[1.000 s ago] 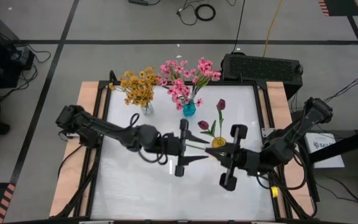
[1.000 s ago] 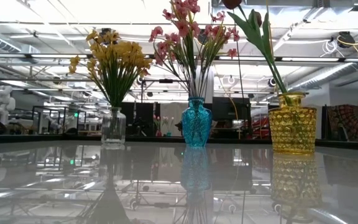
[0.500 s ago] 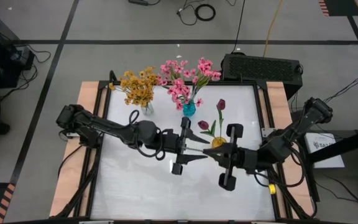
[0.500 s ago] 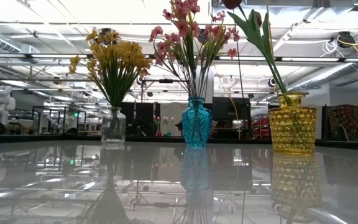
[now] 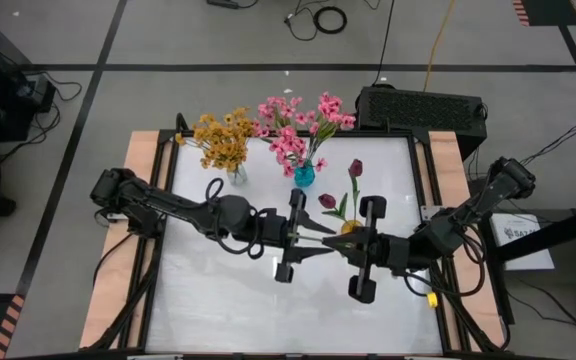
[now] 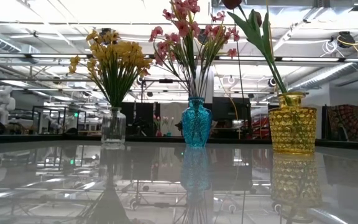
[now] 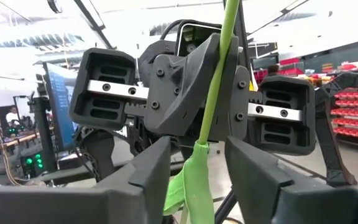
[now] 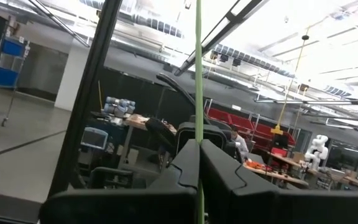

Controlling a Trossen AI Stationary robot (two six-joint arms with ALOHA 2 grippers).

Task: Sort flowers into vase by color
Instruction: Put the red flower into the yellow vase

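Holding: right gripper [image 5: 346, 243] pinches a green stem [image 8: 198, 74] above the table middle, beside the yellow vase [image 6: 293, 122].
Left gripper [image 5: 320, 238]: fingers [image 7: 148, 168] spread, flanking that stem.
Vases: yellow, pink, tulip flowers sorted along the far edge.
Surface: glossy white table [image 5: 218, 300], reflecting.
Room: open workshop, ceiling lights.

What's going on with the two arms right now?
Both arms meet mid-table over one tulip stem. The right end effector is shut on the stem. The left end effector faces it with open jaws on either side of the same stem, so this looks like a handover or regrasp. Behind them, yellow flowers stand in a clear vase, pink ones in a blue vase, and tulips in a yellow vase.
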